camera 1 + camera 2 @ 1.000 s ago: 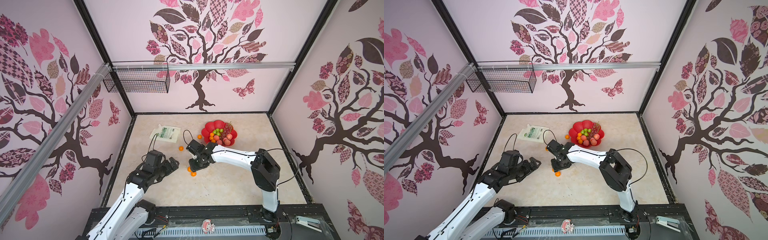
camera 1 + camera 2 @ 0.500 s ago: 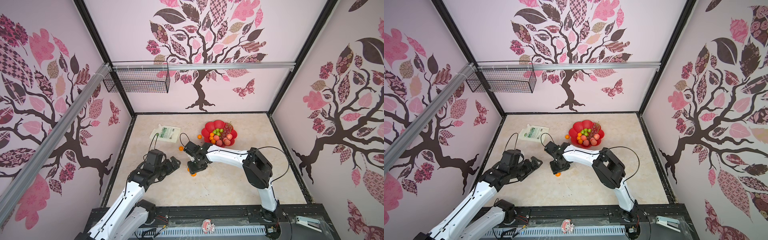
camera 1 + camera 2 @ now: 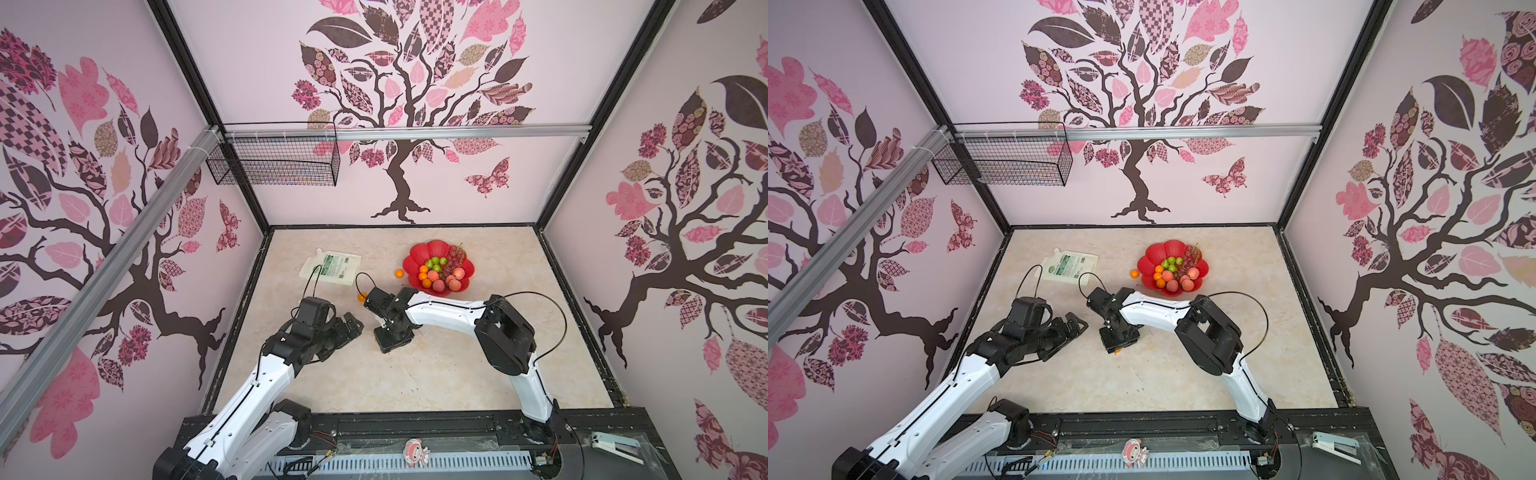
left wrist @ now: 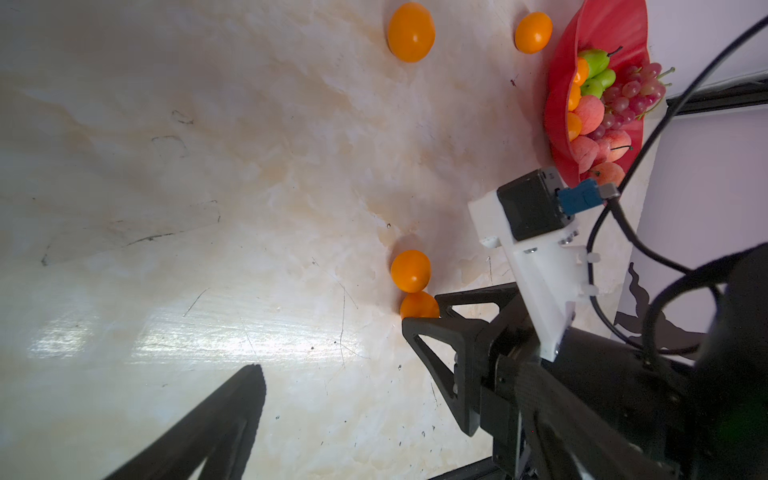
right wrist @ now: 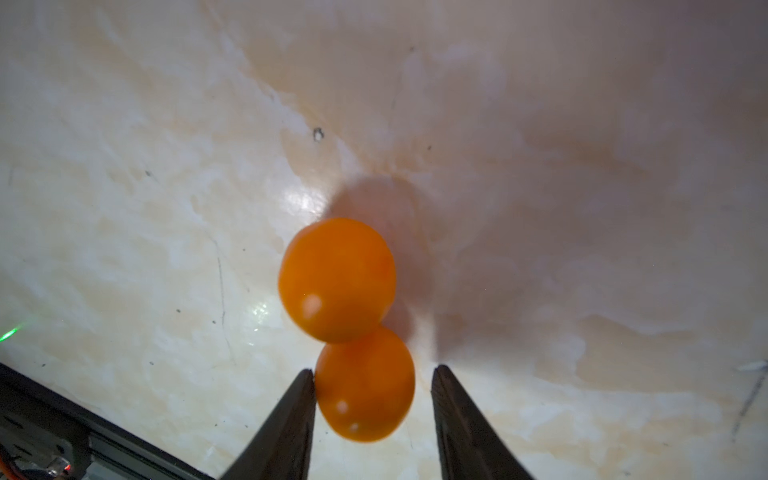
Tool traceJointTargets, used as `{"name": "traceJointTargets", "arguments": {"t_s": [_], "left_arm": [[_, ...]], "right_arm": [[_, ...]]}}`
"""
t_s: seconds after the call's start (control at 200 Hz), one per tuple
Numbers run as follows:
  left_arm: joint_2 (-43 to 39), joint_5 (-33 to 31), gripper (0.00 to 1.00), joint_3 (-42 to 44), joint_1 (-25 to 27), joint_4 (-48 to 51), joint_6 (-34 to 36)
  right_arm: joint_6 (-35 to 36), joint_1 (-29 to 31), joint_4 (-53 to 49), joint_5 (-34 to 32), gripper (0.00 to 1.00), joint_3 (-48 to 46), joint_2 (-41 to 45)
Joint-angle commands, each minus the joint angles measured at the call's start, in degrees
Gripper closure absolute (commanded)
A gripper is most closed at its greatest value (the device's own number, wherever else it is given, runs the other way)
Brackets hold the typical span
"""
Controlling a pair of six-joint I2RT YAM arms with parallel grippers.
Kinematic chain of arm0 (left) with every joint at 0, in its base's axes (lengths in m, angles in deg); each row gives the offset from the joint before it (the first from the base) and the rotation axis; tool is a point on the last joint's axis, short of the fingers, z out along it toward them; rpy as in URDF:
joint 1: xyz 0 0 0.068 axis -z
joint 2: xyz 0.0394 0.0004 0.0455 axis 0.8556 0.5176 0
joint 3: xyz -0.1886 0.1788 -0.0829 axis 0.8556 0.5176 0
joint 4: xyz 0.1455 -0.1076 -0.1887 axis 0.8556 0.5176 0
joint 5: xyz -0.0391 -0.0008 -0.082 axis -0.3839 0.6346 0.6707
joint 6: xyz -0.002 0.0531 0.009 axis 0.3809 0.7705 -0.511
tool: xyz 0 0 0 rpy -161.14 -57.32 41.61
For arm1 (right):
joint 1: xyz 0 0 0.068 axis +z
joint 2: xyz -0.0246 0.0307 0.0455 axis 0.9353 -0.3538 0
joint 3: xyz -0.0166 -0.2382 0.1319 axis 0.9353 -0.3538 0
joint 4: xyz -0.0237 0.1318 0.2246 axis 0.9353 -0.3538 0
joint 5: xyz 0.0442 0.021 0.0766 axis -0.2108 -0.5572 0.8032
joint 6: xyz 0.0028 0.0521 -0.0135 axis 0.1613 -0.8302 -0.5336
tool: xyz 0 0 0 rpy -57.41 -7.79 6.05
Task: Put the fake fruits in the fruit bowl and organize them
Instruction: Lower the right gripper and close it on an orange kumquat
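Holding anything on the right yet? (ops)

Not clamped. My right gripper (image 5: 374, 368) straddles the near orange ball (image 5: 365, 390). Jaws are part-way apart, with one finger (image 5: 286, 424) touching it and a gap at the other. The ball sits on the table, well apart from the fruit bowl (image 3: 432, 249). (arm)

What changed? (ops)

Over the last second I slid further from the fruit bowl and settled over the pair, and the jaws crept in slightly. I'd call it a pick about to close, then a carry to the bowl. The far orange ball (image 5: 336, 278) touches the near one, so it'll probably roll when I squeeze. (arm)

Do the views agree? (ops)

Both top views bury the pair under my wrist, and only a sliver of orange shows. The right wrist view gives the finger contact. Only the left wrist view shows all four loose balls: the pair, the rim-side orange ball (image 4: 533, 32) just beside the bowl, and the stray orange ball (image 4: 411, 32) further off. Pears (image 4: 594, 62), peaches (image 4: 590, 114) and grapes (image 4: 631, 89) are already inside. My left gripper (image 3: 345, 336) is spread wide and empty, further from the bowl than the right. (arm)
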Motion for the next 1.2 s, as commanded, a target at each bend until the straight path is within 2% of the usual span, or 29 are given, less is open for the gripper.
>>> {"name": "traceJointTargets", "arguments": {"t_s": [0.0, 0.495, 0.835, 1.01, 1.195], "left_arm": [[0.06, 0.32, 0.02, -1.7, -0.23, -1.21, 0.87], [0.76, 0.52, 0.02, -1.54, -0.25, -1.92, 1.04], [2.5, 1.11, 0.02, -5.87, -0.15, -1.61, 7.46], [5.19, 1.12, 0.02, -9.32, 0.65, -4.31, 9.14], [10.36, -0.66, 0.02, -11.98, 4.65, -10.64, 8.63]], "right_arm": [[0.38, 0.2, -2.11, -0.67, 0.52, 2.65, -2.26], [0.51, 0.23, -2.5, -0.73, 0.6, 3.01, -2.64], [-0.72, -0.4, -1.43, -1.16, 0.65, 0.17, 2.59], [-1.87, -4.05, 1.69, -0.39, 0.65, -6.17, 10.43], [-1.62, -11.27, 3.37, 0.37, 0.66, -11.04, 17.68]]}}
